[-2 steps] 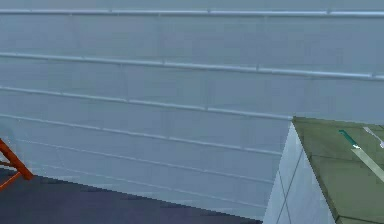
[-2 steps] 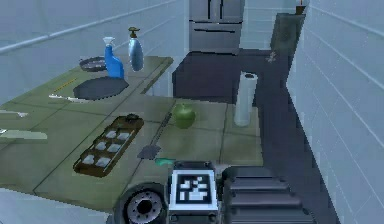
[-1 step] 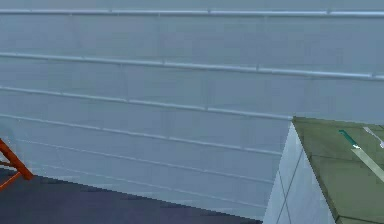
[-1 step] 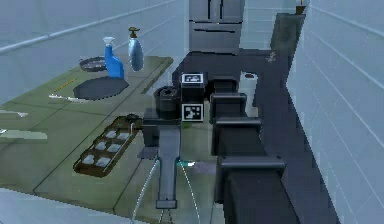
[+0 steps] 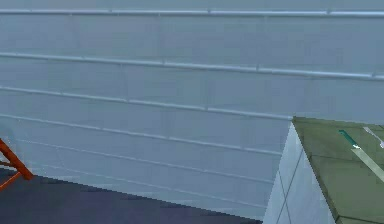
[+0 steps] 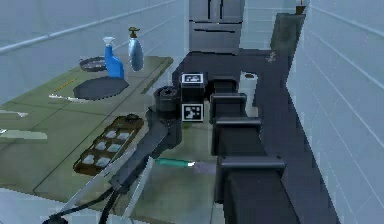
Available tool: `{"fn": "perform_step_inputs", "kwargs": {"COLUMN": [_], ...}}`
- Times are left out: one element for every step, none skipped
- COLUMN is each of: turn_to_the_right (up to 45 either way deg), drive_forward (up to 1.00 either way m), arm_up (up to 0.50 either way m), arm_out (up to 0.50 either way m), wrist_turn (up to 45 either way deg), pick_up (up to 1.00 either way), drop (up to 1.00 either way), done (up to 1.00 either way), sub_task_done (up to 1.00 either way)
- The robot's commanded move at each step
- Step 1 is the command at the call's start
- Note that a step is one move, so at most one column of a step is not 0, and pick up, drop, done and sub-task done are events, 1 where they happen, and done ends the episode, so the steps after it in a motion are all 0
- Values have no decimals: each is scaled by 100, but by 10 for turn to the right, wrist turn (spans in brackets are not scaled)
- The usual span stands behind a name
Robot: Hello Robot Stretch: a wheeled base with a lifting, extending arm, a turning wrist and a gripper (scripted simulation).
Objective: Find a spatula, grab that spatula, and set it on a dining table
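A slender tool with a teal handle and a pale blade [image 6: 183, 161], possibly the spatula, lies flat on the olive countertop [image 6: 60, 120]. A similar teal-handled piece [image 5: 349, 138] lies on the counter corner [image 5: 330, 170] at the forward view's lower right. The dark arm bar [image 6: 250, 180] rises from the arm side view's bottom edge to two white marked squares [image 6: 191, 81]. Left of them is the gripper [image 6: 140, 165], its dark body and thin fingers slanting down over the counter, just left of the teal-handled tool. I cannot tell whether it holds anything.
On the counter stand a blue spray bottle [image 6: 113, 58], a second bottle [image 6: 135, 48], a dark round pan [image 6: 100, 88], a cup tray [image 6: 108, 146] and a white cylinder [image 6: 249, 86]. A grey fridge [image 6: 216, 22] stands behind. A panelled wall [image 5: 150, 90] and an orange-red frame [image 5: 10, 162] lie ahead.
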Motion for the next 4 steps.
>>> {"fn": "perform_step_inputs", "kwargs": {"turn_to_the_right": [0,0,0,0], "drive_forward": [0,0,0,0], "arm_up": [0,0,0,-14], "arm_out": [0,0,0,0], "wrist_turn": [450,450,180,0], "pick_up": [0,0,0,0], "drop": [0,0,0,0], "done": [0,0,0,0], "sub_task_done": [0,0,0,0]}}
